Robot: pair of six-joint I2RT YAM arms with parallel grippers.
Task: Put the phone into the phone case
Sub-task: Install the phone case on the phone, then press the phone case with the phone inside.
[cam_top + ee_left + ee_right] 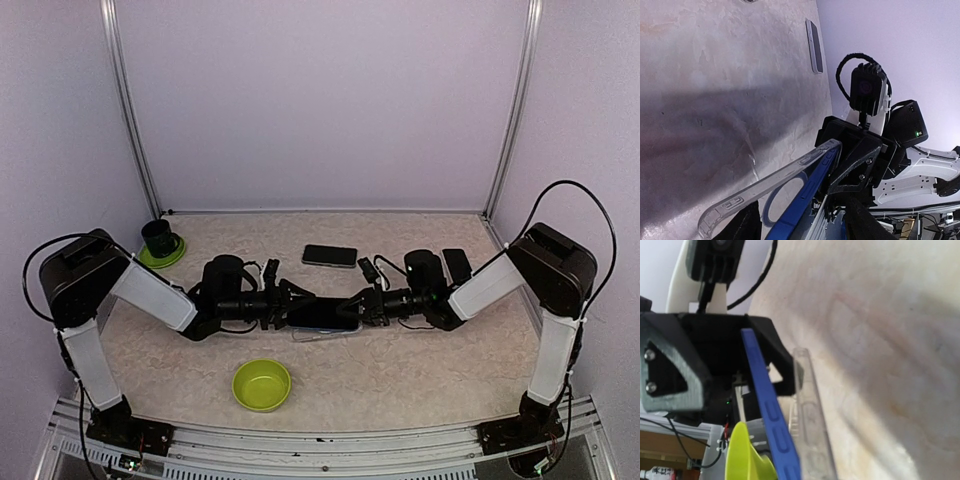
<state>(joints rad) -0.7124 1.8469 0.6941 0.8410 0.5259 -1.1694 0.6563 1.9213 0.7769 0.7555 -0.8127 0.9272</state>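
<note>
- The blue phone [325, 315] was held just beyond the green bowl [262, 385], above the worktop [400, 380].
- The left tool [285, 308] was opening around the phone's end left of the bowl.
- The right tool [362, 305] was clamped on the opposite end.
- The clear phone case [765, 187] sat directly beneath the phone, its edge showing on the bowl's side.

Clear glossy plastic phone case [762, 191], smooth blue phone [767, 407] edge with slight sheen, matt mottled beige table [400, 370] like stone, glossy lime plastic bowl [262, 385] at 6 o'clock, dark shiny face of second phone [330, 256] at 12 o'clock.
</note>
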